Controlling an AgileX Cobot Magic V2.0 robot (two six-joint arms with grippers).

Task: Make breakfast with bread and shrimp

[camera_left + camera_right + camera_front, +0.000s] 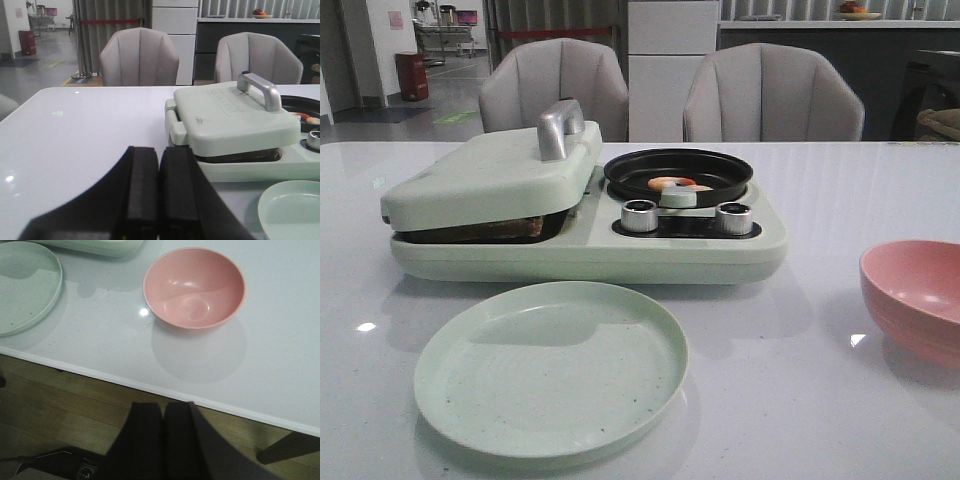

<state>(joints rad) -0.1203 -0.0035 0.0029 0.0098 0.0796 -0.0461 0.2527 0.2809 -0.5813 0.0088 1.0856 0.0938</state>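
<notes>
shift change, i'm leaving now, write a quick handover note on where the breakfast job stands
Left gripper: shut, empty, low over the table left of the breakfast maker.
Right gripper: shut, empty, back past the table edge near the pink bowl.
Bread: under the nearly closed lid.
Shrimp: in the black pan.
Green plate: bare, in front.
Done: food loaded.
Left: plate the bread and shrimp.

Green plate [550,368], pink bowl [913,290], 2 chairs [554,85].
</notes>
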